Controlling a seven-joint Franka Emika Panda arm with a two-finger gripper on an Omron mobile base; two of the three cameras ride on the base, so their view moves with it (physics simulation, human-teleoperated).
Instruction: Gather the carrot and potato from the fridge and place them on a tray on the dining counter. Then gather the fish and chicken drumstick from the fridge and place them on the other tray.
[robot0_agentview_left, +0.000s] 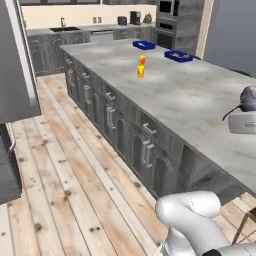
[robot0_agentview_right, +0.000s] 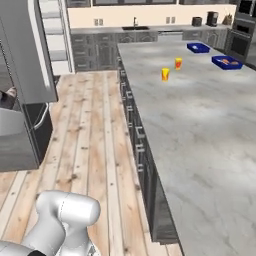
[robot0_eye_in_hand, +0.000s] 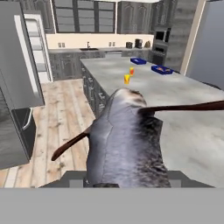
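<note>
Fish in hand, trays far down the desk

The tool (robot0_eye_in_hand: 124, 186) is clenched on the grey fish (robot0_eye_in_hand: 124, 140), which juts forward in the hand view above the desk (robot0_eye_in_hand: 183, 113). The two blue trays (robot0_eye_in_hand: 162, 69) (robot0_eye_in_hand: 138, 61) sit near the desk's far end, the nearer already holding orange and tan pieces. The risks, as I judge them: the long fish could slip out during travel, or be dropped into the tray that already holds food.

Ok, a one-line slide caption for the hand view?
End effector carrying the grey fish toward the dining counter, two blue trays waiting at its far end.
</note>
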